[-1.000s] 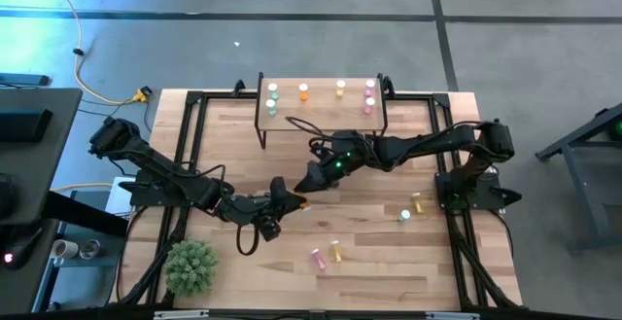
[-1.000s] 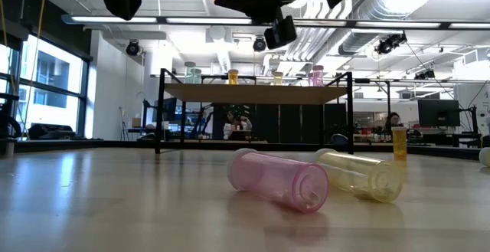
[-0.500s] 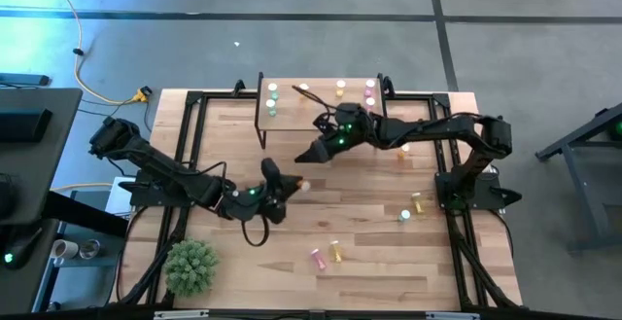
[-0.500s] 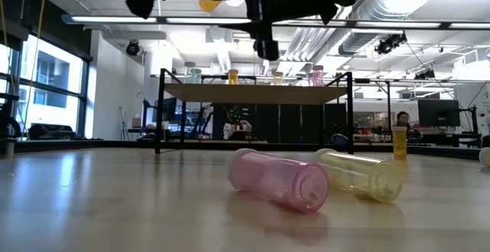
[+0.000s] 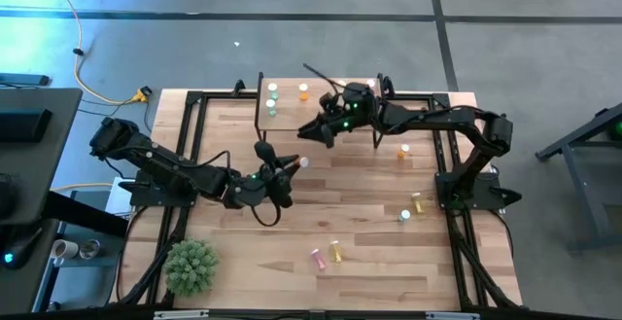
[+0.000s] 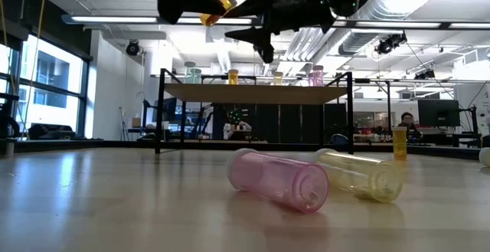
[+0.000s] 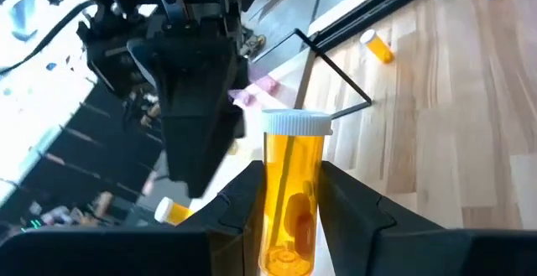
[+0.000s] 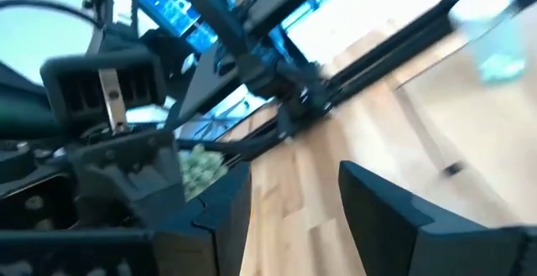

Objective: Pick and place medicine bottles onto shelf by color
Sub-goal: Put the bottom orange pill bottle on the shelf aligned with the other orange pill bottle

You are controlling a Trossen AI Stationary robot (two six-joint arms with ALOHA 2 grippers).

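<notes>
Orange medicine bottle (image 7: 291, 194) clamped between the left gripper's (image 7: 285, 188) fingers.

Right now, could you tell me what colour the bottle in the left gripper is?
Orange with a white cap; the bottle shows best in the left wrist view.

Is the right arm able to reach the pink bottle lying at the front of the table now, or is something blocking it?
Probably not directly. The right gripper is open and empty near the shelf, but the left gripper, holding the orange bottle, is between it and the pink bottle. The yellow bottle lying beside it crowds the grasp.
</notes>
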